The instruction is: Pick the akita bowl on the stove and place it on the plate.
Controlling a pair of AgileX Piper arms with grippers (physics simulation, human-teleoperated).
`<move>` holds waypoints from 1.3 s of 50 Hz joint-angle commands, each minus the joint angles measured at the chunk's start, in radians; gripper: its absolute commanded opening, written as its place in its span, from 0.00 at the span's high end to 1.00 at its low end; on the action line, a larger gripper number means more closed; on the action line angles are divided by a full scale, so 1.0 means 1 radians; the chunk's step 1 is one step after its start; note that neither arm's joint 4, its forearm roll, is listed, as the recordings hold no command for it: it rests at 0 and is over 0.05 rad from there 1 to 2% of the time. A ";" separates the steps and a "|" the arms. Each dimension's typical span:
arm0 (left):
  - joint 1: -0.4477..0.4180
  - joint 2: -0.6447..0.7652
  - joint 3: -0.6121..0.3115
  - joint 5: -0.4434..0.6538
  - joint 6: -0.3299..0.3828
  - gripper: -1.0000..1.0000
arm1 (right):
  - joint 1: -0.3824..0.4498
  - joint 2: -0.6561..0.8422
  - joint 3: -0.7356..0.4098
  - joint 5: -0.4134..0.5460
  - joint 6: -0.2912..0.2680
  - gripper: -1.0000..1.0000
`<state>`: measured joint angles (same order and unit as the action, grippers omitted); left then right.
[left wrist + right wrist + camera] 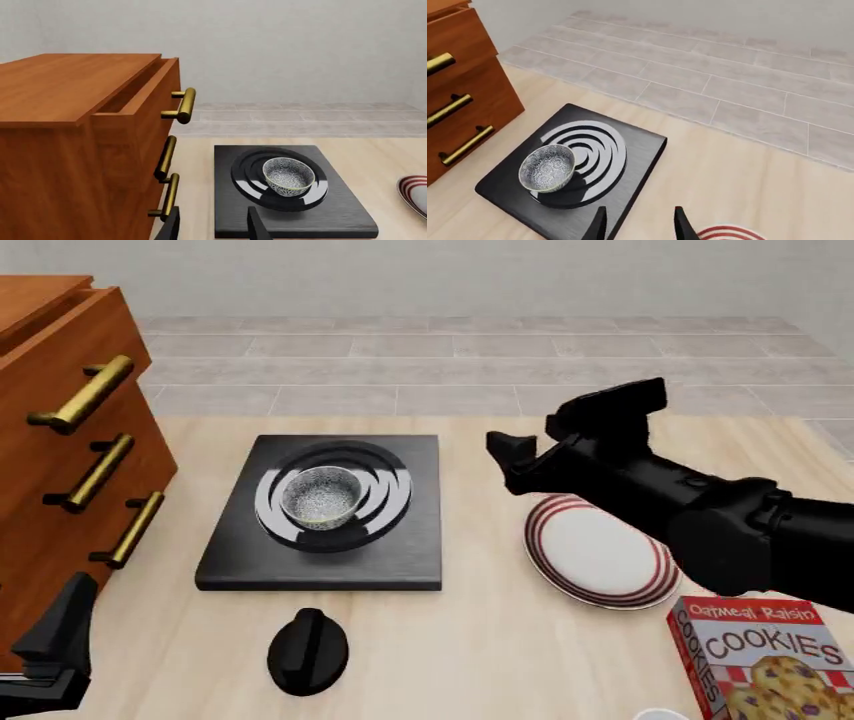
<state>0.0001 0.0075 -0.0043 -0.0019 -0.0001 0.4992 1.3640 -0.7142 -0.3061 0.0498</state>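
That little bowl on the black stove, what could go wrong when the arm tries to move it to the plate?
The akita bowl is small and round, so the open right gripper might pinch its rim badly and tip it on the stove. The right arm hangs over the plate, so it partly hides the landing spot. The cookies box sits beside the plate and could get bumped.

Bowl (324, 497) sat on stove (387, 560) burner, table (467, 650) left-centre. Drawers (67, 460) stood left of stove. Knob (308, 650) lay near side of stove. Plate (601, 555) lay right of stove, apart. Cookie box (767, 655) lay near-right, just beside plate.
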 commanded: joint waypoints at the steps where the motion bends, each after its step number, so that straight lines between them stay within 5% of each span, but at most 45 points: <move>1: 0.000 0.000 0.000 0.000 0.000 0.00 | 0.052 0.100 -0.098 0.028 0.014 0.00; 20: 0.000 0.000 0.000 0.000 0.000 0.00 | 0.174 0.279 -0.274 0.086 0.053 0.00; 27: 0.000 0.000 0.000 0.000 0.000 0.00 | 0.201 0.328 -0.323 0.109 0.022 0.00; 46: 0.000 0.000 0.000 0.000 0.000 0.00 | 0.223 0.450 -0.439 0.152 0.063 0.00; 65: 0.000 0.000 0.000 0.000 0.000 0.00 | 0.215 0.534 -0.537 0.198 0.029 0.00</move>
<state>0.0001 0.0075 -0.0043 -0.0019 0.0000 0.7126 1.8544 -1.2007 -0.1318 0.0909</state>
